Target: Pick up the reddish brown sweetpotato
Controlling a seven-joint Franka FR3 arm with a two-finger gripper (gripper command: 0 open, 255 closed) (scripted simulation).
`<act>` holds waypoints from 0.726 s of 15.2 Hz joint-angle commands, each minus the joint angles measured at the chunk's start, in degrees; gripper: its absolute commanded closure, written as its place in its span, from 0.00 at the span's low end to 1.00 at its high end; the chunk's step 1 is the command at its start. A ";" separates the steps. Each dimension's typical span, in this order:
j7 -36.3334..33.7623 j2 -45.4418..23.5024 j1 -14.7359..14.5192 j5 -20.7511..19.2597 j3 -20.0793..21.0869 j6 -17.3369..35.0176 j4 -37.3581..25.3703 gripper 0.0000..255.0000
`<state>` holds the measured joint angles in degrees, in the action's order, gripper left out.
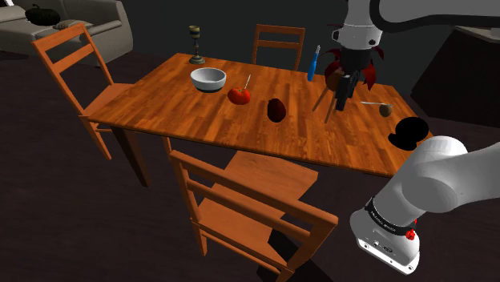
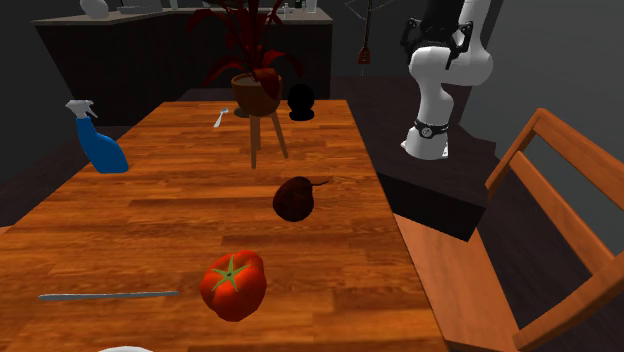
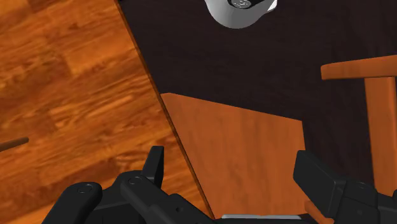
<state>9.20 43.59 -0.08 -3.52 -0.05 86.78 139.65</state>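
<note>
on the wooden table [image 1: 176, 104] the reddish brown sweet potato [image 1: 276, 110] lies between the tomato [image 1: 239, 96] and the potted plant [image 2: 258, 95], touching neither of them. the gripper [image 1: 343, 102] hangs high near the plant, about over the table's edge and a chair seat [image 3: 242, 153]. its fingers [image 3: 156, 164] stand apart with nothing between them. i think it should first travel sideways until it is over the potato, staying clear of the plant, and then go down with the fingers across the narrow side.
</note>
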 commanded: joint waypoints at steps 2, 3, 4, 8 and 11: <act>0.83 -1.11 0.18 -0.52 -0.70 2.19 0.42 0.00; 1.64 -2.31 0.34 -1.00 -1.41 4.38 0.75 0.00; 2.45 -3.58 0.50 -1.45 -2.11 6.56 0.99 0.00; 5.65 -9.41 1.06 -2.81 -4.83 15.17 1.11 0.00; 8.08 -14.44 1.30 -3.32 -6.80 21.36 0.28 0.00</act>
<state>16.26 30.59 1.05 -6.54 -6.05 105.86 139.92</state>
